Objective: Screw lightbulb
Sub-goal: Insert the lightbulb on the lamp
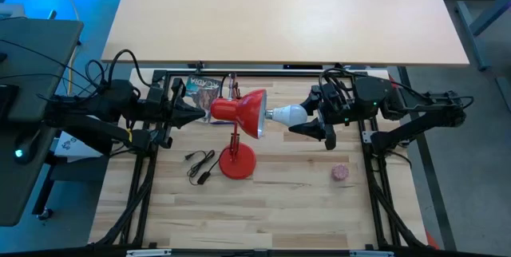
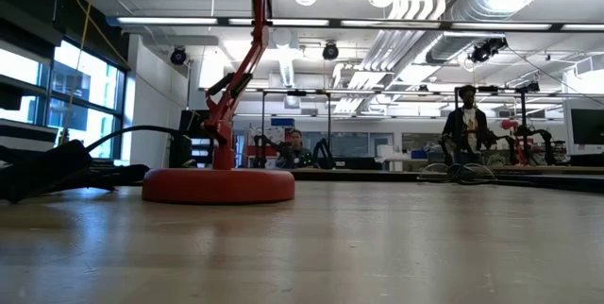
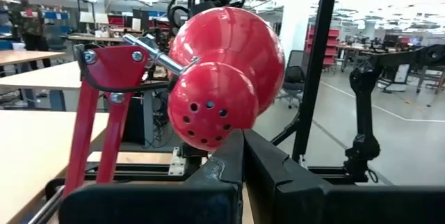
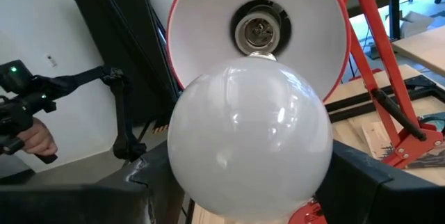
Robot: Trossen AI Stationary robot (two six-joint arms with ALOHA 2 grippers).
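High view, right hand point(image 1: 317, 123) part-open gripping lightbulb point(image 1: 289, 115), facing red lamp point(image 1: 249, 113)

Overhead, table-level and two close wrist cameras, all sharing the red lamp point(image 1: 243, 113) from different sides.

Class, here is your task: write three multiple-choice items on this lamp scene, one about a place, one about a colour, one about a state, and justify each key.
1. The small pink ball lies:
A) near the right arm
B) under the shade
C) on the lamp base

2. The desk lamp is:
A) blue
B) red
C) white

3. The lightbulb is:
A) lying on the table
B) fully screwed in
C) held by the right gripper, facing the shade

Key: 1 A, high view shows it there. 2 B, base and shade red. 3 C, socket still empty behind the bulb.
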